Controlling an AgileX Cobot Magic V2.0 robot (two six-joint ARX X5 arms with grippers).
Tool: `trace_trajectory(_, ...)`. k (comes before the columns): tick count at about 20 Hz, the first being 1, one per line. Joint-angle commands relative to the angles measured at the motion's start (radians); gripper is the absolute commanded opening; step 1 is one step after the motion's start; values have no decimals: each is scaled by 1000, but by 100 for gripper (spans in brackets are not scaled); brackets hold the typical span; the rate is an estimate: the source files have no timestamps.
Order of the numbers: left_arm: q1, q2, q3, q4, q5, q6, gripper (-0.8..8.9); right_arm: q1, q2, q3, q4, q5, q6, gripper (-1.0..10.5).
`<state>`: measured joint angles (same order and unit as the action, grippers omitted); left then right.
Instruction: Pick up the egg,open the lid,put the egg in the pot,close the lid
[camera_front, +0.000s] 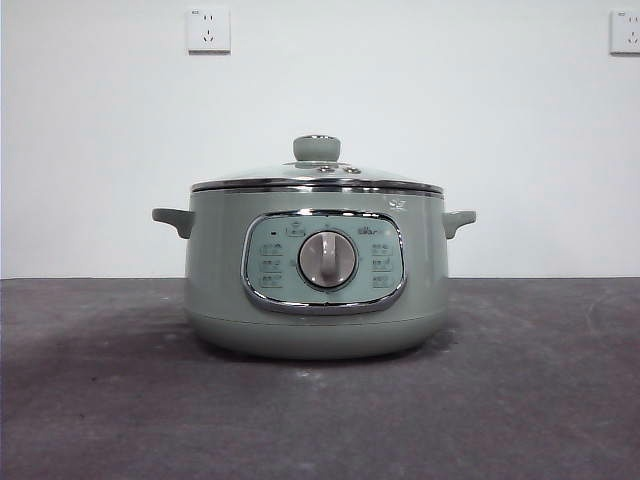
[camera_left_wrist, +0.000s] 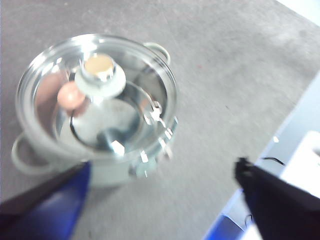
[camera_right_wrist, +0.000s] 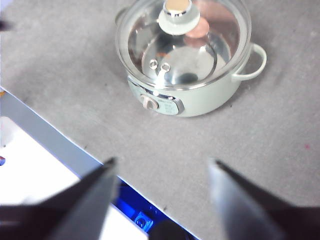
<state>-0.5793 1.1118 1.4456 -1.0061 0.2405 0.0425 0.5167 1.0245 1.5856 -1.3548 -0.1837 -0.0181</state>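
Note:
The pale green pot (camera_front: 316, 268) stands in the middle of the grey table with its dial facing the front camera. The glass lid (camera_front: 316, 180) rests shut on its rim, green knob (camera_front: 316, 148) up. Through the glass both wrist views show the reddish-brown egg (camera_left_wrist: 71, 96) (camera_right_wrist: 198, 29) lying inside the pot, partly hidden by the knob. My left gripper (camera_left_wrist: 162, 185) hangs open high above and beside the pot (camera_left_wrist: 100, 165), holding nothing. My right gripper (camera_right_wrist: 162, 172) is also open and empty, well back from the pot (camera_right_wrist: 200, 100). Neither gripper shows in the front view.
The grey table (camera_front: 540, 400) spreads around the pot. A white wall with two sockets (camera_front: 208, 30) stands behind. The table's edge, with white and blue surfaces beyond it (camera_right_wrist: 30, 160), shows in both wrist views.

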Motion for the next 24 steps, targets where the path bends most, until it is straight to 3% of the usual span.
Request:
trace_trajectory(1, -3, -43, 3, -40, 4, 3, -5, 2, 14, -5, -16, -3, -12, -10)
trace_trajectory(19, 1, -84, 3, -61, -7, 5, -4, 1, 34, -5, -16, 3, 2, 1)
trace_trajectory(22, 96, -135, -8, 51, -65, 52, -4, 1, 34, -5, -16, 3, 2, 1)
trace_trajectory(24, 203, -216, -84, 249, -38, 94, -4, 1, 34, -5, -16, 2, 2, 1)
